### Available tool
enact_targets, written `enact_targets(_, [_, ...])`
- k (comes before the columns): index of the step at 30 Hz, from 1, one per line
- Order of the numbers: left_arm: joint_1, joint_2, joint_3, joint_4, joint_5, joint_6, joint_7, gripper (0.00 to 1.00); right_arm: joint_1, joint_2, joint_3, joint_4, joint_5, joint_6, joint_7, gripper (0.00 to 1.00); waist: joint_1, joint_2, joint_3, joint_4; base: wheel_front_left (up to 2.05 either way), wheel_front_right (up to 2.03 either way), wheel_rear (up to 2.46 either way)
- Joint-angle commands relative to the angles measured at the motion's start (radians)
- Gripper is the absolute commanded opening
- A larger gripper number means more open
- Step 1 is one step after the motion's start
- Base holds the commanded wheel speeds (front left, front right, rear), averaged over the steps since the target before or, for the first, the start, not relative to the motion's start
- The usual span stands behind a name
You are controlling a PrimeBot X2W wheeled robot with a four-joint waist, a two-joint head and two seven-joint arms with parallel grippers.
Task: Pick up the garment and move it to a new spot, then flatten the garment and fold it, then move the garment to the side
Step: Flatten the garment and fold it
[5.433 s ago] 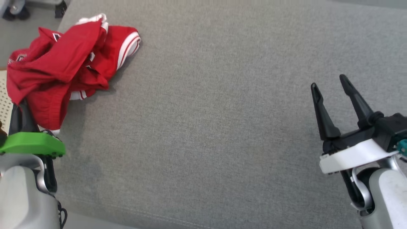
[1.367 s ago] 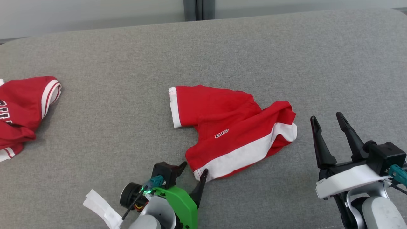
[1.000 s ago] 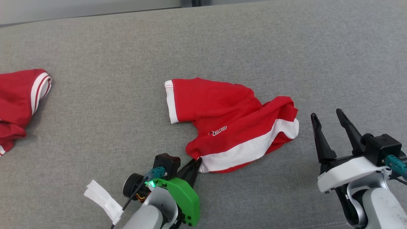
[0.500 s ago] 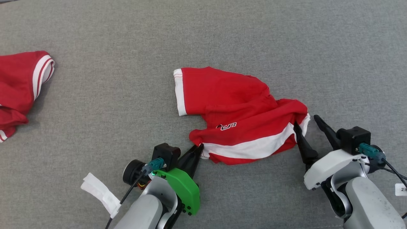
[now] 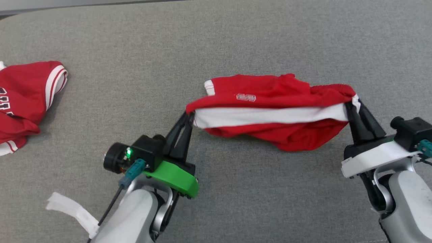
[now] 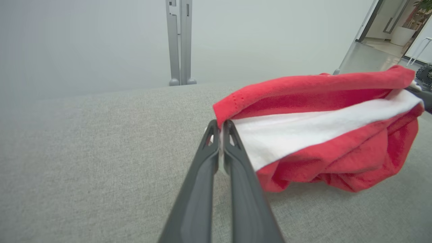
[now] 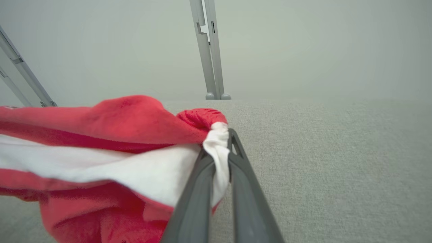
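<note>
At the near edge, the robot's pale left forearm (image 5: 131,216), with a bright green wrist plate (image 5: 172,175) and a loose strip of white tape (image 5: 72,211), and its pale right forearm (image 5: 408,202) reach over a grey woven-fabric cushioned surface (image 5: 236,189). The left gripper (image 5: 189,116) has its dark fingers pinched together on one end of a red cloth garment with a broad white band (image 5: 270,98). The right gripper (image 5: 353,105) is clamped just as narrowly on the white-banded cloth at the other end. Between them the garment hangs stretched in a line over the middle of the surface. Its red underside sags toward the fabric, and whether it touches cannot be told. Farther off to the robot's left, well apart, lies a second crumpled red garment with white stripes (image 5: 23,91). Beyond the far edge stand a pale wall (image 6: 84,40) and a grey metal post (image 6: 179,40).
</note>
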State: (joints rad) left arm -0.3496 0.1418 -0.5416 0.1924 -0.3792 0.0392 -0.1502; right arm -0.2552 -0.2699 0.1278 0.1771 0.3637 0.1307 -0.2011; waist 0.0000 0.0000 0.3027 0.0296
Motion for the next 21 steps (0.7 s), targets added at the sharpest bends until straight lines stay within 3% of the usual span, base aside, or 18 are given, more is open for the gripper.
enact_targets(1, [-0.023,0.02,0.013,-0.04,0.015,0.012,-0.013,0.0,-0.01,-0.008,-0.018,-0.039,-0.012,0.0,-0.001,0.0,0.0,0.0,-0.037,-0.006,0.0,0.0,0.0])
enact_targets(12, [-0.181,0.131,0.097,-0.398,0.121,0.068,0.02,0.0,-0.105,-0.009,-0.171,-0.412,-0.066,-0.001,0.148,0.0,0.0,0.0,-0.156,-0.029,0.0,0.0,0.0])
enact_targets(21, [-0.25,0.144,0.121,-0.455,0.097,0.063,0.088,0.0,-0.131,0.01,-0.218,-0.488,-0.038,-0.001,0.259,0.0,0.0,0.0,-0.177,-0.039,0.0,0.0,0.0])
